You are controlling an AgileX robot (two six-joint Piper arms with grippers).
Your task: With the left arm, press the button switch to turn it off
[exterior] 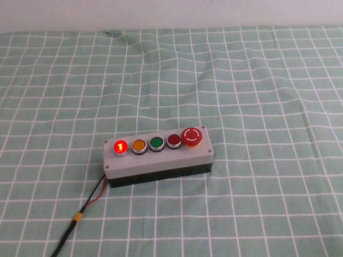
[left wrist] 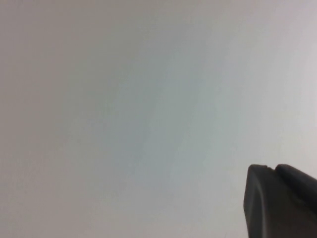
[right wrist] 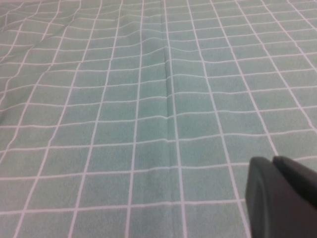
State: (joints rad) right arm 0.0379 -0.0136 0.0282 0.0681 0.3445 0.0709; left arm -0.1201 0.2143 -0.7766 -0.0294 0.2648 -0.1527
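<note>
Green checked tablecloth (exterior: 257, 80) with thin white grid lines covers the whole table, a bit wrinkled toward the far edge where it meets a pale wall. Sitting on it, slightly left of centre and toward the near side, is a grey rectangular five-button control box (exterior: 158, 159) on a dark base. The button switch (exterior: 121, 146), a small round bright-red one on a whitish collar, is at the box's left end and it's glowing. Next to it in a row go a round amber button (exterior: 139, 145), a round green button (exterior: 156, 143), a darker red button in a metal ring (exterior: 174, 141), and a big red mushroom button (exterior: 192, 136) at the right end. A thin red-and-black wire (exterior: 92, 199) runs out from the box's near-left corner toward the near edge of the table. Neither arm shows up in the high view. The left gripper (left wrist: 280, 201) is just a black piece at the corner of its wrist view, facing a blank pale surface; it's closed. The right gripper (right wrist: 280, 198) looks the same, a black piece hanging over bare cloth, and it's closed too.
</note>
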